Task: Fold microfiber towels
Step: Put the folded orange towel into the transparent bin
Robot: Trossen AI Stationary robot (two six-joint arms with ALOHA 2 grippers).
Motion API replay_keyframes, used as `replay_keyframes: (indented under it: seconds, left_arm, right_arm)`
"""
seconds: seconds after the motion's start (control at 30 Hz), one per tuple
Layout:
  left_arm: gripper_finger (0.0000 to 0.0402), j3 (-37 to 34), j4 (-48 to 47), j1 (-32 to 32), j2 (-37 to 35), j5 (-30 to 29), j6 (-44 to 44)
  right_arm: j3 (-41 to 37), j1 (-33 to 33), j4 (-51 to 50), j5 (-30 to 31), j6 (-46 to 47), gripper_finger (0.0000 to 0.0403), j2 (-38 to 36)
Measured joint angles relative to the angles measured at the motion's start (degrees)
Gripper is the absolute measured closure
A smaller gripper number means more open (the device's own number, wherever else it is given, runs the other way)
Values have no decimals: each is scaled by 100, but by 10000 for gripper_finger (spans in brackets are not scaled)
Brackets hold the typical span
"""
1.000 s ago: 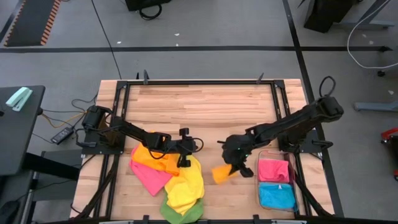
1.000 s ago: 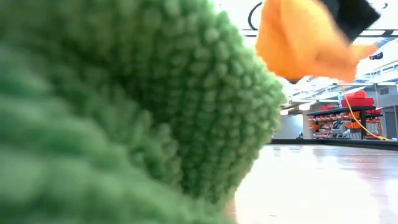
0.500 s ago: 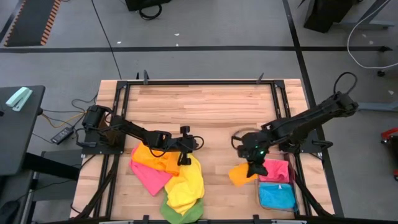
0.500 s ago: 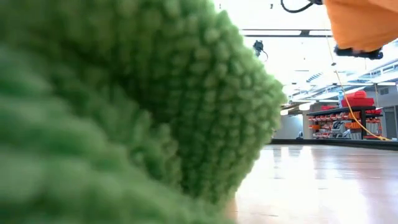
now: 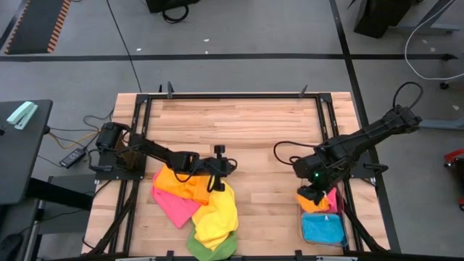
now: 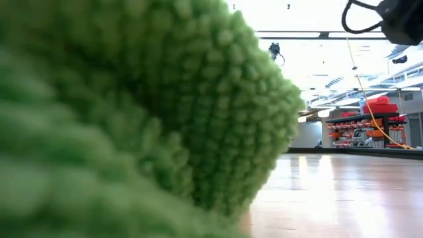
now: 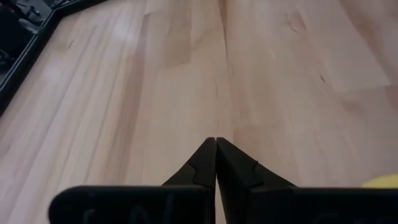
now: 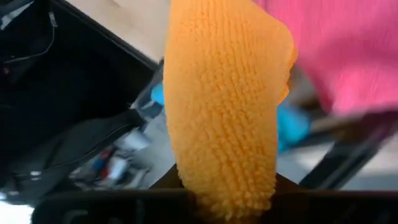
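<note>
Right gripper (image 5: 313,194) is positioned over the clear plastic bin (image 5: 304,230) at the front right corner of the tabletop (image 5: 239,130). Its fingers are clamped on a folded orange towel (image 5: 316,204), which hangs over the bin's rear half, directly above a pink towel (image 5: 333,199) lying in that half. The right wrist view confirms the grip: the orange towel (image 8: 224,112) fills the centre of the view, pinched at the finger line, with the pink towel (image 8: 336,50) behind it. A folded blue towel (image 5: 323,229) occupies the front half of the bin.

Left gripper (image 5: 215,185) sits over the middle of the tabletop, at the rear right edge of the loose towel pile. The left wrist view shows its fingers (image 7: 200,163) pressed together with nothing between them, pointing at bare wood.

The pile lies near the front edge, left of centre. It consists of a second orange towel (image 5: 176,185) at the rear, a second pink towel (image 5: 174,206) at the left, a yellow towel (image 5: 217,216) at the right and a green towel (image 5: 210,250) at the very front edge, all overlapping and unfolded. In the low view the green towel (image 6: 132,119) blocks most of the frame.
</note>
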Motion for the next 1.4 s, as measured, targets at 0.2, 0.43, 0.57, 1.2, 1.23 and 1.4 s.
replay_keyframes:
  seconds: [0.2, 0.43, 0.57, 1.2, 1.23, 1.4]
  left_arm:
    - [380, 0, -23, 103, -2, -1, 275]
    - [383, 0, -38, 212, -2, 0, 430]
    - [389, 0, -31, 213, -2, 62, 669]
    - [390, 0, 188, 325, 11, 664, 1137]
    - [390, 0, 186, 325, 23, 667, 1138]
    - [378, -2, 131, 323, 31, 734, 1138]
  right_arm:
    - [107, -2, -7, -759, 1361, 356, 141]
    - [107, -2, -1453, -1328, 2207, 356, 408]
    - [107, -2, -1765, -1256, 2177, 356, 797]
    - [1726, 31, -3519, 442, 1013, 356, 3297]
    - [1693, 36, -3535, 434, 1013, 356, 3340]
    - [1519, 148, -3511, 415, 816, 356, 3625]
